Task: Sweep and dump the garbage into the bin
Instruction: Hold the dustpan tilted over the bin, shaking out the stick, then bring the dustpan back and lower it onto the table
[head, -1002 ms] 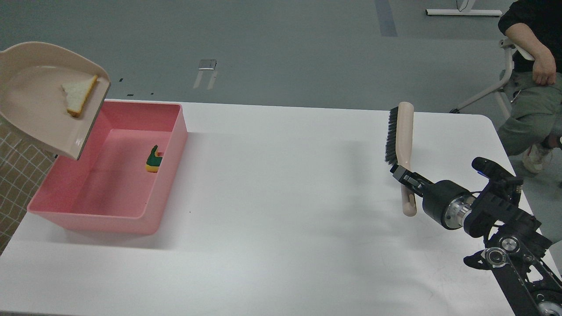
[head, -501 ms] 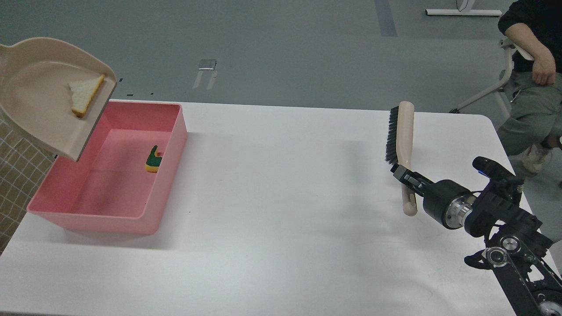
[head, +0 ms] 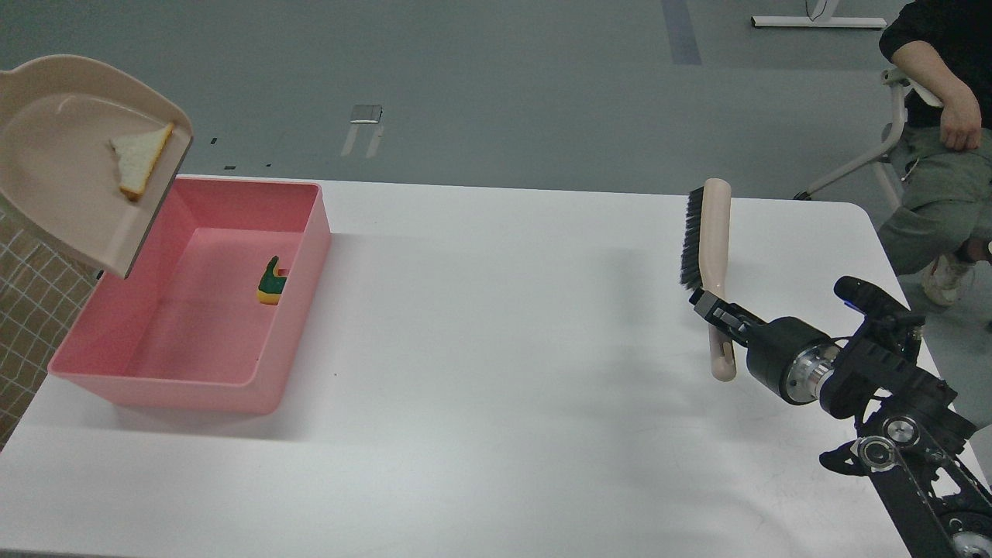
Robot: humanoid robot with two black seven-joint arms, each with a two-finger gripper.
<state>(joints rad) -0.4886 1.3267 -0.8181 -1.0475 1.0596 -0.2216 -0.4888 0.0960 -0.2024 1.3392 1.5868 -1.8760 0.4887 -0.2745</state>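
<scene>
Right tool (head: 717, 316), at the right of the frame, pinches the brush (head: 711, 256) by its beige handle, bristles facing left above the white worktop (head: 496, 372). At upper left, the tilted dustpan (head: 70, 186) carries the bread slice (head: 139, 161) over the pink bin (head: 294, 256). Inside the bin lies the sponge (head: 270, 283). No left tool shows in the frame.

bread half-slice (head: 140, 159): above pink bin's (head: 291, 372) left rim | yellow-green sponge (head: 270, 282): inside bin
</scene>
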